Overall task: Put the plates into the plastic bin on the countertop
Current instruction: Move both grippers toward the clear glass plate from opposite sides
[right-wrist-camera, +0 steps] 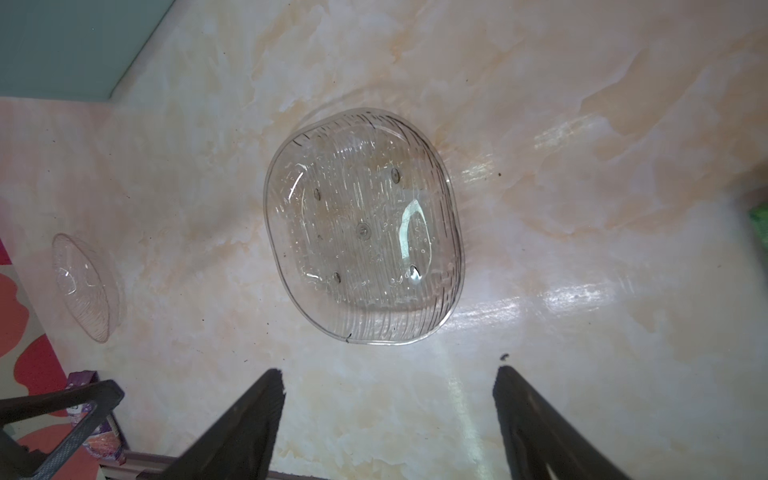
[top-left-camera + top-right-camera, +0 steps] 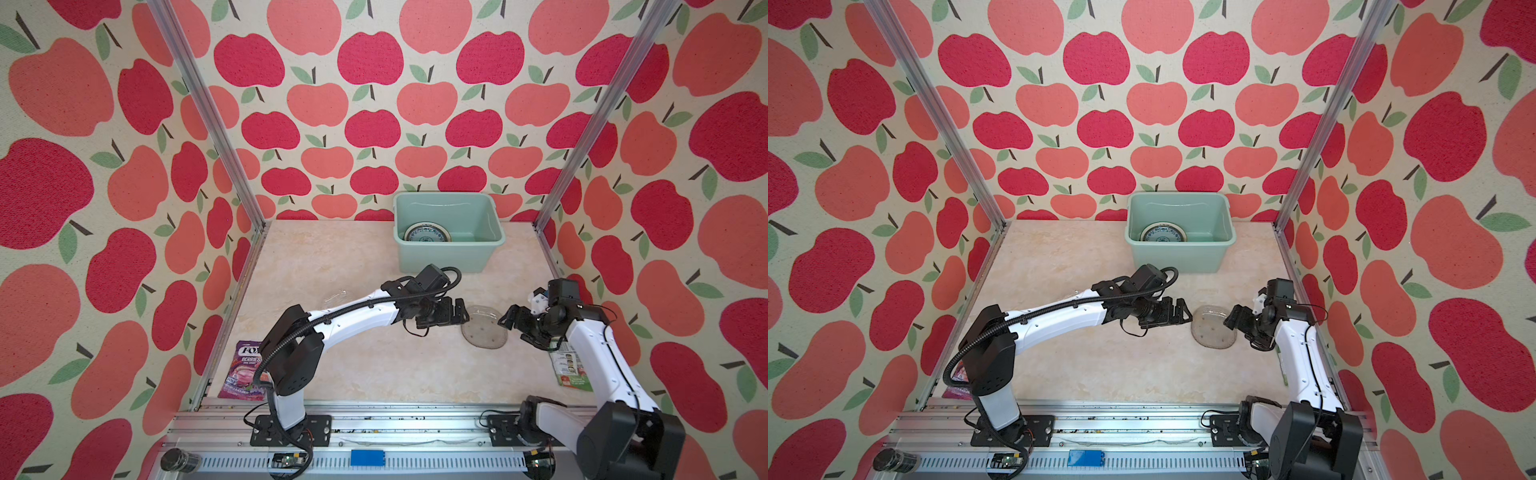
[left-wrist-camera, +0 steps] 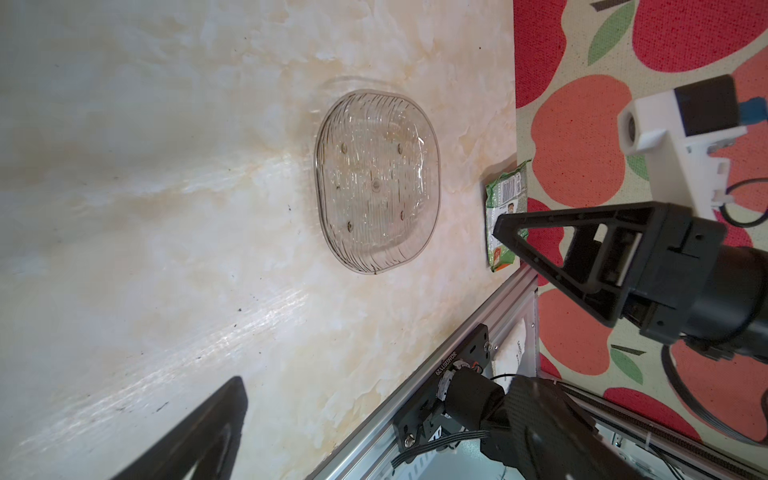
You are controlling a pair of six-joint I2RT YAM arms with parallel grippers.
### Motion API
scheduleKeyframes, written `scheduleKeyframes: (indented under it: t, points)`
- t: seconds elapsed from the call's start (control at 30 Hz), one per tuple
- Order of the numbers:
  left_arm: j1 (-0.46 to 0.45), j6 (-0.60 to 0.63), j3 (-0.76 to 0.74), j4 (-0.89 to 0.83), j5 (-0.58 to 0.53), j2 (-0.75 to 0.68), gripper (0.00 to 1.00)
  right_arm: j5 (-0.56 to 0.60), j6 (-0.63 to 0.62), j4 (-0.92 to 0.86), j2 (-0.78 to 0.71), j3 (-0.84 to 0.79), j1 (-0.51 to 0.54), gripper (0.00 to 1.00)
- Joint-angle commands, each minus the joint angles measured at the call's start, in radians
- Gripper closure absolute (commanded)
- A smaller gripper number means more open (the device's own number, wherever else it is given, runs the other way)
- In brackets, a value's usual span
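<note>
Watching from my remote station: the left gripper (image 2: 464, 315) and right gripper (image 2: 505, 320) face each other across a clear glass plate (image 2: 484, 329). It lies flat on the countertop (image 2: 374, 374), right of centre in both top views. Both sets of jaws stand apart and hold nothing, and neither touches the plate. The plastic bin (image 2: 440, 259) sits above it in the frame against the back wall, with a blue patterned plate (image 2: 428, 233) inside. I cannot tell whether more lie beneath it. A second clear plate (image 1: 85, 286) rests at the left edge of the right wrist view. By my reckoning, two glass plates are left to bin. The purple packet (image 2: 245, 370) and green packet (image 2: 571, 370) are not mine to move.
</note>
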Motion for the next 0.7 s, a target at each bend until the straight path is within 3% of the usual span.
scheduleKeyframes:
  t: [0.0,0.67]
  points:
    - [0.018,-0.047,-0.029,0.091,0.038,0.034,0.01,0.031,-0.025,0.030,0.047,-0.012,-0.007,0.20]
    - [0.038,-0.074,-0.029,0.143,0.102,0.096,0.01,0.020,-0.067,0.178,0.278,-0.034,-0.019,0.45]
